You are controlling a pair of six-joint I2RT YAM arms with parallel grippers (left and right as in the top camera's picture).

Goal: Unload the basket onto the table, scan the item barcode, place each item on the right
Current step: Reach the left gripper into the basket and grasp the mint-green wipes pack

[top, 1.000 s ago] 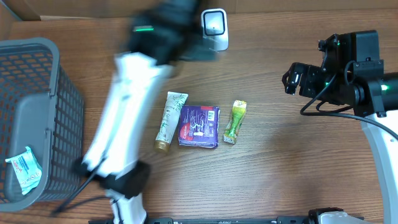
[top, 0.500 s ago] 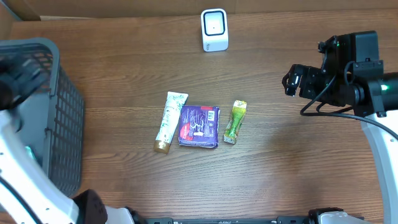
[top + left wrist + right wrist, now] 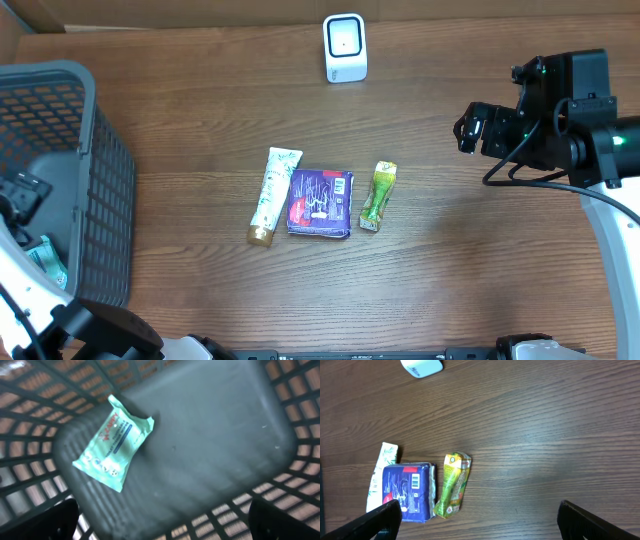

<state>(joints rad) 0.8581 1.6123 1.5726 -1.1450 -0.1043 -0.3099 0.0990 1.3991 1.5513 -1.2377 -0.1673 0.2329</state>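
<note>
The left pincer (image 3: 160, 527) hangs inside the grey basket (image 3: 100, 200). Its two dark fingers (image 3: 42, 520) are spread out to the bottom corners of the wrist view, with nothing between them. On the basket floor, toward 10 o'clock in that view, a teal wipes packet (image 3: 114, 442) lies flat and on a slant, apart from the fingers. From overhead the basket takes up the 9 o'clock edge of the desk (image 3: 450, 260), and the packet shows low in it beside the white left arm (image 3: 22, 290).

The right pincer (image 3: 480, 525) is above the desk on the 3 o'clock side, likewise wide open and empty. Only its fingertips show, at the bottom corners of its own wrist view.

Three items lie in a row at the middle of the desk, and neither arm touches any of them:
- A purple pack (image 3: 320, 202) sits in the centre, with a barcode label (image 3: 415, 482) face up on it.
- A white tube (image 3: 273, 192) lies just beside the pack at its 9 o'clock, its gold cap pointing toward 6 o'clock.
- A green sachet (image 3: 378, 195) lies at the pack's 3 o'clock, across a small gap.

The white scanner (image 3: 345, 47) stands at the desk's 12 o'clock edge, well apart from the row.
</note>
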